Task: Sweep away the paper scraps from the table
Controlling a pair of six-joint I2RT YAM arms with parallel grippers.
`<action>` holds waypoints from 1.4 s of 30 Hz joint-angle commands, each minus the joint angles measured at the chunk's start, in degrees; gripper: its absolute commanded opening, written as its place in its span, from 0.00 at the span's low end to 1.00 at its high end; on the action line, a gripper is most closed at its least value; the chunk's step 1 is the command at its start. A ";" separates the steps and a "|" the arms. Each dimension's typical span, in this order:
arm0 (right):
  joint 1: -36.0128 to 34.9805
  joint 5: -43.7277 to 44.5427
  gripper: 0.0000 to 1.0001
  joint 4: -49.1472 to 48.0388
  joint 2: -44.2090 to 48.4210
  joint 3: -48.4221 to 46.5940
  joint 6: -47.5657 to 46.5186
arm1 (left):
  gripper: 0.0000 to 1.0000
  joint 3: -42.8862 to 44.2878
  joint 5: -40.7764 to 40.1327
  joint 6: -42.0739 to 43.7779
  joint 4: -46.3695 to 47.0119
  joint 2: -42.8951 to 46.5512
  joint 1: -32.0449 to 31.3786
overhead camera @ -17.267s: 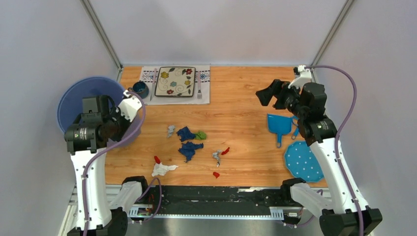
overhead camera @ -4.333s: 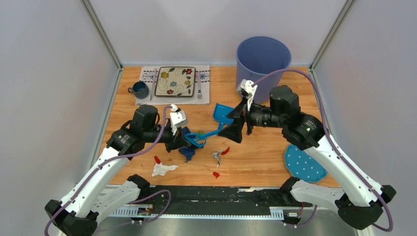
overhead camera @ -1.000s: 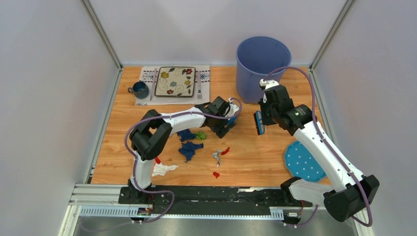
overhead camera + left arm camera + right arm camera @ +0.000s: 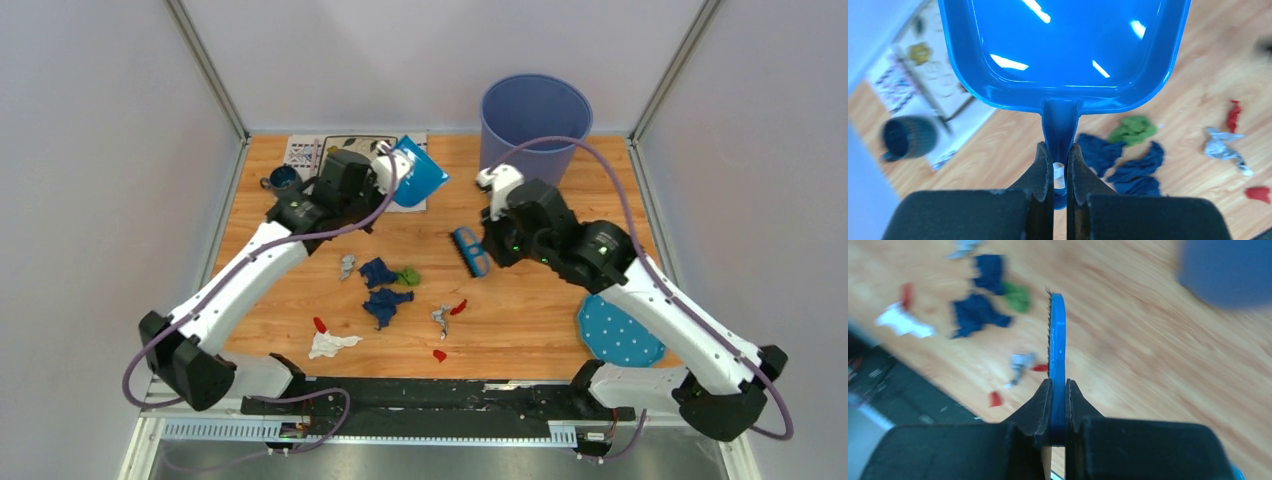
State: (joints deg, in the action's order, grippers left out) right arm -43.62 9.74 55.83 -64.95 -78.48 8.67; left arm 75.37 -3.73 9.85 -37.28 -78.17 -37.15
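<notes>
Table (image 4: 530, 310): an orange-brown wood-grain top, on which everything else is carried.
Blue bin (image 4: 535, 125): stood upright at the far right of the table; taken as the landmark below.
Polka-dot cloth (image 4: 618, 328): laid well to the near right of the bin, untouched.
Dustpan (image 4: 412, 172): held aloft to the left of the bin, over the placemat, and not set on the wood.
Brush (image 4: 468, 251): carried just to the near left of the bin, its bristle head lying far-left to near-right.
Left gripper (image 4: 1060, 165): pressed onto the dustpan's handle, the pan stretching away ahead of the fingers.
Right gripper (image 4: 1058, 390): pinched on the brush's flat blue back, bristles turned to its left.
Paper scraps (image 4: 385, 290): scattered on the wood well to the near left of the bin; dark blue and green are bunched, with red, silver-grey and white strays nearer the arm bases.
Deciding relation: the scraps are found beyond the brush on the side away from the bin, so the right arm is judged nearer. The bristles would have to be lowered between bin and scraps, and the pan brought down past the scraps, mouth toward the bin.
</notes>
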 commanded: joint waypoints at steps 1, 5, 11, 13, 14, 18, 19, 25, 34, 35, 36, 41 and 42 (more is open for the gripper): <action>-11.56 -11.46 0.00 -10.90 -7.19 -4.22 -1.37 | 0.00 6.70 -1.01 10.25 -11.40 8.62 5.58; -17.72 -31.20 0.00 -23.54 -20.17 -8.17 0.29 | 0.00 9.44 -7.25 13.36 -13.00 14.00 12.08; -21.94 -40.14 0.00 -27.80 -40.56 -24.16 7.06 | 0.00 6.20 -11.12 13.71 -13.26 20.51 22.46; -22.74 -41.46 0.00 -28.41 -47.25 -29.07 9.77 | 0.00 4.09 -14.28 14.76 -12.82 21.83 24.48; -23.26 -42.07 0.00 -29.28 -49.46 -30.58 10.83 | 0.00 3.47 -15.33 15.02 -12.04 22.09 25.10; -23.27 -42.17 0.00 -27.02 -60.19 -41.03 15.50 | 0.00 2.85 -16.58 15.47 -11.59 22.89 26.95; -23.27 -40.43 0.00 -25.79 -63.78 -43.14 15.76 | 0.00 3.02 -16.40 15.47 -11.59 22.80 26.95; -20.02 -35.15 0.00 -20.85 -69.53 -46.34 18.75 | 0.00 1.62 -16.58 15.82 -11.06 22.80 27.30; -9.22 -27.33 0.00 -21.91 -51.90 -14.46 15.33 | 0.00 1.44 -14.30 16.17 -11.94 22.19 27.30; -7.21 -26.53 0.00 -21.99 -50.03 -11.90 14.98 | 0.00 1.44 -13.59 16.17 -12.20 22.01 27.30; -6.14 -25.65 0.00 -22.17 -48.19 -9.35 14.63 | 0.00 1.27 -11.41 16.52 -12.55 21.92 27.30; 1.58 -22.22 0.00 -23.66 -36.41 6.65 13.40 | 0.00 -0.57 -6.82 17.75 -14.75 21.57 27.30; 2.73 -22.13 0.00 -23.93 -35.00 8.24 13.39 | 0.00 -1.62 -6.65 18.45 -14.84 21.48 27.30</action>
State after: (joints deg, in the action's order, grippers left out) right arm -44.80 -18.96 31.48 -105.34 -77.84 24.88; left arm 75.85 -13.98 25.78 -50.35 -56.38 -10.13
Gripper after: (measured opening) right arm 0.081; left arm 0.047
